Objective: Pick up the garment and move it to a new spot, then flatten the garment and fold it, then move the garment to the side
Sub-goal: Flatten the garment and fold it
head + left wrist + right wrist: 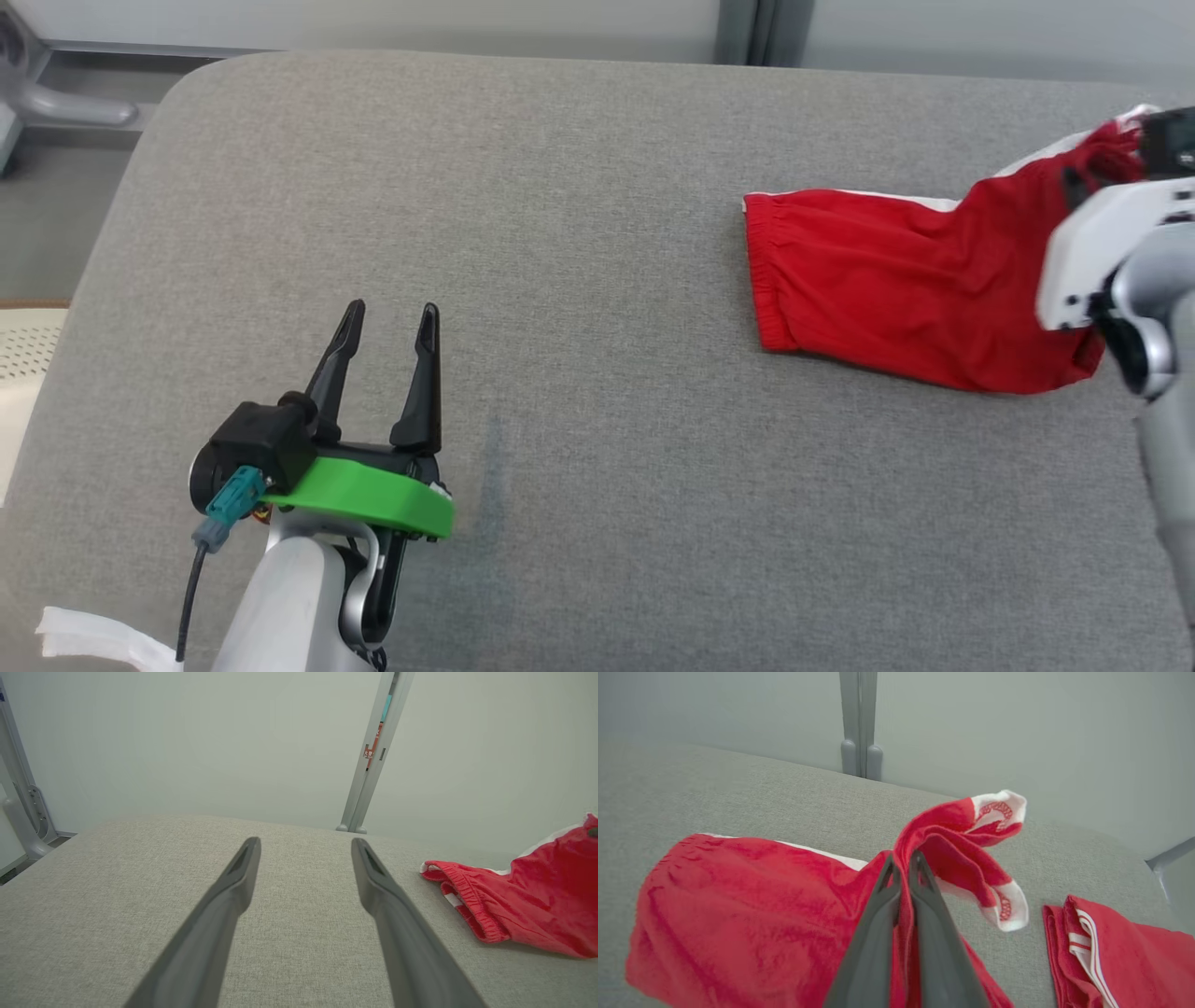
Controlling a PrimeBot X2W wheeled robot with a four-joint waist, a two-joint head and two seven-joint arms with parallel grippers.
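The garment (887, 271) is a pair of red shorts with white side stripes. It lies at the right of the grey padded table (560, 187), waistband toward the middle. My right gripper (903, 858) is shut on a bunched fold of the garment (738, 905) near its leg end and holds that end raised, with white-trimmed hems curling beyond the fingertips. In the head view the right gripper (1125, 149) sits at the far right edge. My left gripper (390, 317) hovers open and empty over the table's lower left, well away from the garment (537, 905); its fingers (233, 891) are spread.
A second red cloth with white stripes (1111, 952) lies folded on the table to the right of the held garment. A grey post (369, 765) stands behind the table's far edge. A white strip (84, 635) shows at the near left corner.
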